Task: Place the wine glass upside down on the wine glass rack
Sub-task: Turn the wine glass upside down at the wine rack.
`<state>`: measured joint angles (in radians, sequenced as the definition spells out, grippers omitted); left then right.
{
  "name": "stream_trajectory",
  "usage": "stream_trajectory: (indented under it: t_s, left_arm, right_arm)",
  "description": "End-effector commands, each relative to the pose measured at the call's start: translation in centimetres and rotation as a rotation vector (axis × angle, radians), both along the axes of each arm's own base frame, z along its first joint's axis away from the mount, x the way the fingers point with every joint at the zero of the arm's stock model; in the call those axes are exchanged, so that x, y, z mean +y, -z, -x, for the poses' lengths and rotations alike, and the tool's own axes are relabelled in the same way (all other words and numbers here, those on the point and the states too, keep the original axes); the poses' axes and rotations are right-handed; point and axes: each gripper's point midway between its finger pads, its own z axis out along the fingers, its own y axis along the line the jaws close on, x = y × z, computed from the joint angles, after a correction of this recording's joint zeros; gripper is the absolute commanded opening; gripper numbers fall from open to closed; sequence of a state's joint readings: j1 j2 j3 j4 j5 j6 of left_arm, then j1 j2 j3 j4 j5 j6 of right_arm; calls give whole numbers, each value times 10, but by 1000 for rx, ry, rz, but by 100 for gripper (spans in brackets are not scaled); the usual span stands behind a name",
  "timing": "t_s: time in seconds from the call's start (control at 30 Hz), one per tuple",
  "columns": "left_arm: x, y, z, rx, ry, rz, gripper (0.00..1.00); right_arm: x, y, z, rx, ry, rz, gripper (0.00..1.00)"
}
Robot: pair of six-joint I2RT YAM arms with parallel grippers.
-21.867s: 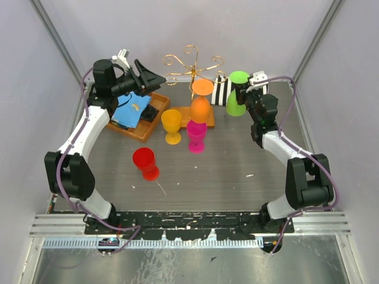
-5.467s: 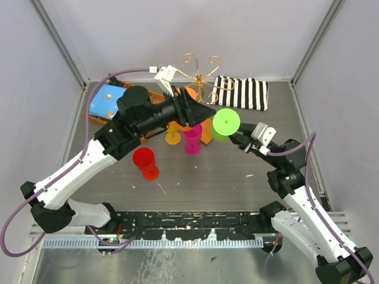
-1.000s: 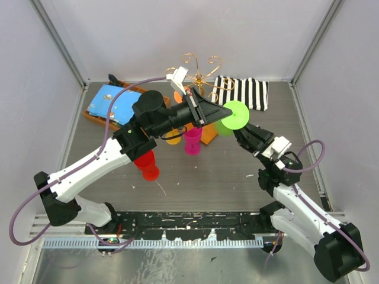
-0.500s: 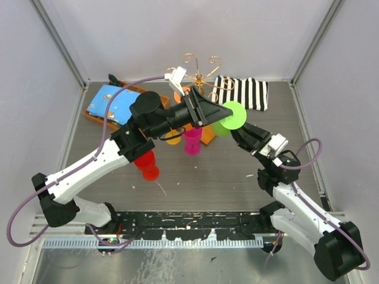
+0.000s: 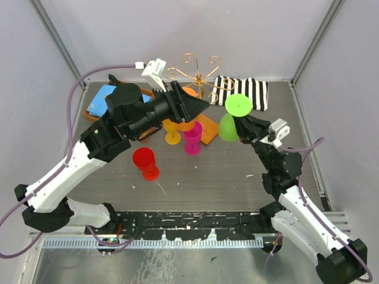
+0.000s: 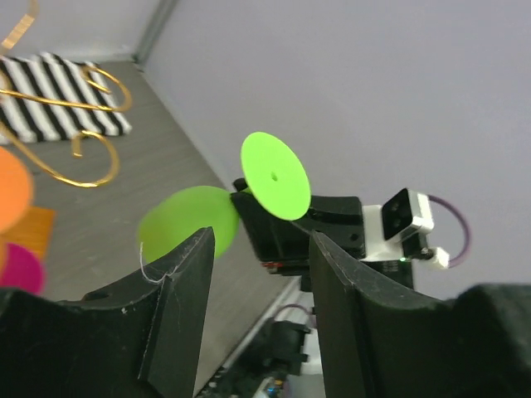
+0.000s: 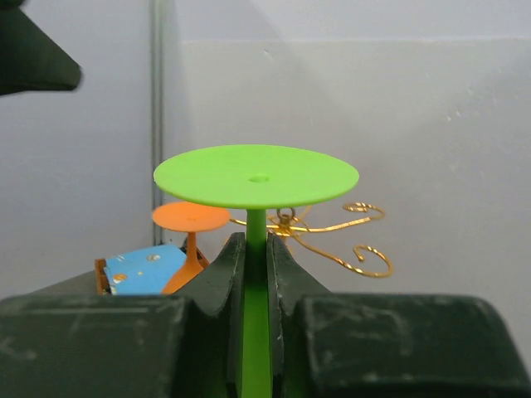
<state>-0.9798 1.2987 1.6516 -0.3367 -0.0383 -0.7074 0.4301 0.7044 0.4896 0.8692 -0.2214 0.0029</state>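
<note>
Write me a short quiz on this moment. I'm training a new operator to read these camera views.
1. True or false: the green wine glass is held upside down, with its foot above its bowl.
2. What grips its stem? A: left jaws. B: right jaws. C: neither.
3. Fill in: the left jaws stand ___, with nothing between them.
Key: 1 true; 2 B; 3 open.
</note>
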Motion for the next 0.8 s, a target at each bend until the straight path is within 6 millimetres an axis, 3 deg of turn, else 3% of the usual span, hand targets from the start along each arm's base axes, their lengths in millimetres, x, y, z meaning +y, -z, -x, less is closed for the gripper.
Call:
stream_trajectory:
  t_s: [0.0,0.27,0.77]
  left_arm:
    - [39,9,-25,-97,-152,-222,57]
    - [51,23,-78,-69,-166,-366,57]
    - [33,53,-166,15,-87,-401,48]
  right_arm:
    - [-19,-7,-23,109,125,-62,1]
    - [-9,12,-57,195,150,-36,1]
    - [-2,23,-88,165,114,-43,1]
